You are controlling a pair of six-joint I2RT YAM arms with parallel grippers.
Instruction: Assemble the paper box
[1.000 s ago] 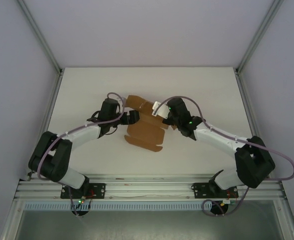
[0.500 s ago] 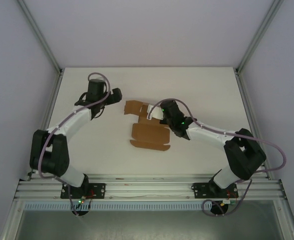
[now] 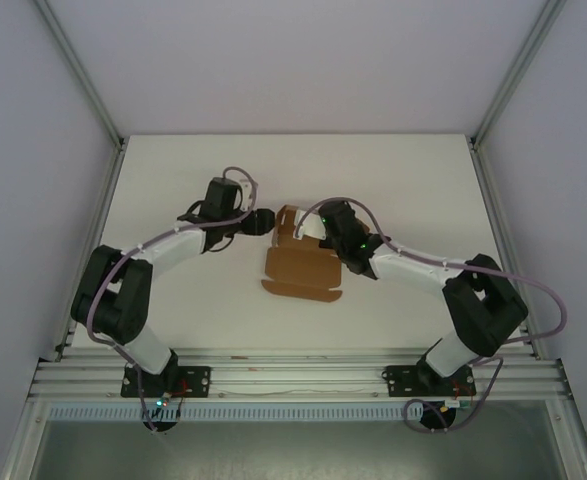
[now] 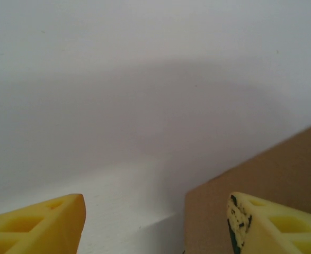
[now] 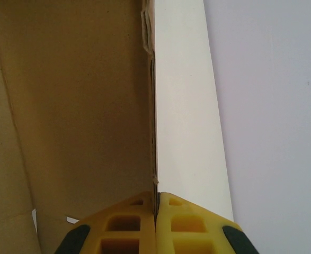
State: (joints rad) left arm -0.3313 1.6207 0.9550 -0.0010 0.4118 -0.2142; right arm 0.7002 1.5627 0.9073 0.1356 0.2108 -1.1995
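Cardboard is lying mid-table, operator: your paper box is sitting half folded on the white table between both arms, its far flap standing up. Your right gripper is pinching that flap's edge, fingers pressed tight. Your left gripper is hovering spread wide at the box's far left corner, one finger just beside the brown panel

White table, pale grey walls
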